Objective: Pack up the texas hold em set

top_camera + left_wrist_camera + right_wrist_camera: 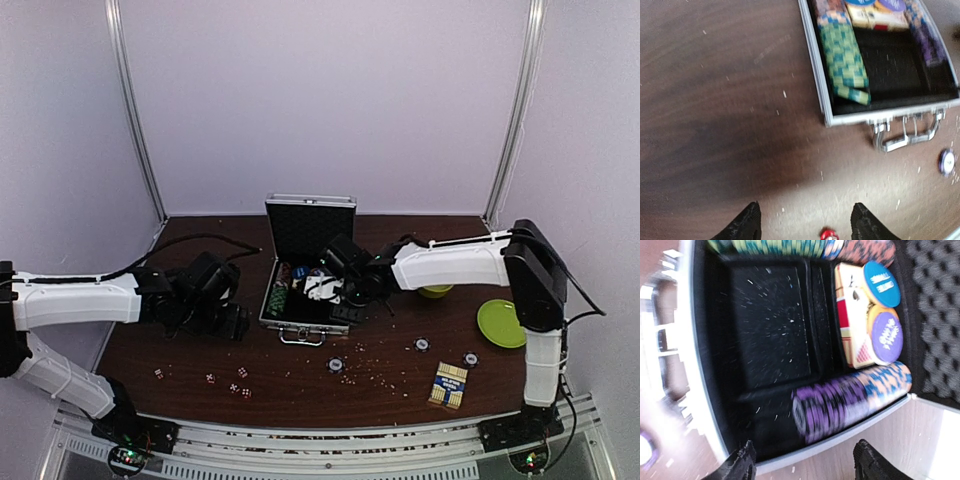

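The left gripper (805,226) hangs over the brown table (715,110), fingers apart and empty. A red die (829,234) lies between the tips. Ahead and to the right sits the open silver case (816,65), green-striped chips (844,60) inside, its handle (902,136) nearest. A loose purple chip (946,162) lies further right.

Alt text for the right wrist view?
An open silver poker case fills the view: its black middle compartment is empty, a row of purple and blue-orange striped chips lies along the bottom side, and a card pack carries a blue disc and a purple disc. The right tool hovers open above the case's rim.
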`<state>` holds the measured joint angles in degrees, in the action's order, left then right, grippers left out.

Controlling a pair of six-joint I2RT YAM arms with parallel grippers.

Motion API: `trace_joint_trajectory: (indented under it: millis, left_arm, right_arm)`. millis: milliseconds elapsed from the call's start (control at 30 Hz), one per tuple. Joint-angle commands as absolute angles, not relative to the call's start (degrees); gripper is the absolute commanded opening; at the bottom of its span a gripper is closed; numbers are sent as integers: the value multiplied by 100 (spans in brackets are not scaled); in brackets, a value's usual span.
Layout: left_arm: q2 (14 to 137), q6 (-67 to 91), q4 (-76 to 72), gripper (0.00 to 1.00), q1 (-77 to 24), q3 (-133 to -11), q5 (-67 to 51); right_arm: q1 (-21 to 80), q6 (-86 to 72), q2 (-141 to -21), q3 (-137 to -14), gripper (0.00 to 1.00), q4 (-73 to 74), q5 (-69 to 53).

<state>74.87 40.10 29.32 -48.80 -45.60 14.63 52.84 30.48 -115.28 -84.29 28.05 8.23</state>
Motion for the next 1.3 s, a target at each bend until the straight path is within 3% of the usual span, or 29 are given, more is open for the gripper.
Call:
trace_joint_trajectory:
  millis: [0,333,467,900,1267]
  left_arm:
    - [7481,3797,3710,59,-4879,-4784,516]
    - [8634,3299,4147,49,-5082,-5391,-231]
    - [9104,3088,4506,46,-5281,-5683,-122]
    - [9540,3056,4848,43,-5447,-5762,48]
    - [9783,2887,4944,22,-5491,-5959,-24]
  right_arm:
    - [5241,2847,-10663,-8265,67,3528,138]
    - [4985,2540,-9200,-7211,66,4003,-1140]
    - [4647,2723,-8632,-6421,66,3570,-1098]
    - [4136,2899,-8681,-6267,64,3474,-1428]
    - [4135,2937,-8677,-6262,63,3472,-1380]
